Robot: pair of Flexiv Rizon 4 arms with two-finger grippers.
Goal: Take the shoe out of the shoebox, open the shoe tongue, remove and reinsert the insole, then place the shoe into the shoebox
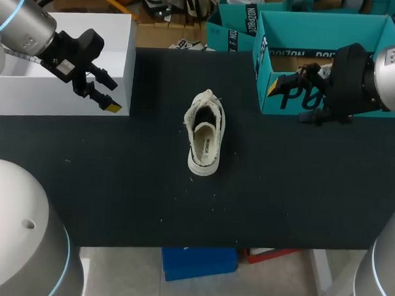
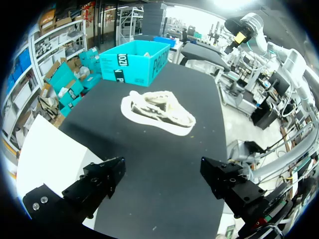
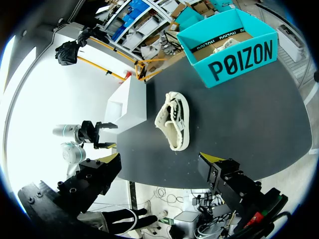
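A cream low sneaker (image 1: 205,132) lies upright on the black table (image 1: 116,197), toe toward the back, laces loose, with its insole showing inside. The teal shoebox (image 1: 326,58) stands open at the back right with a pale item inside. My left gripper (image 1: 108,92) hovers open and empty at the left, over the white block's corner. My right gripper (image 1: 297,93) hangs open and empty in front of the shoebox. In the left wrist view the sneaker (image 2: 158,110) lies well ahead of the open gripper (image 2: 162,181), with the shoebox (image 2: 134,62) beyond it. In the right wrist view the sneaker (image 3: 174,119) lies ahead of the open gripper (image 3: 159,172).
A white block (image 1: 63,63) fills the table's back left corner, beside the left gripper. More teal boxes (image 1: 232,25) stand behind the table. Bare black tabletop surrounds the sneaker on all sides.
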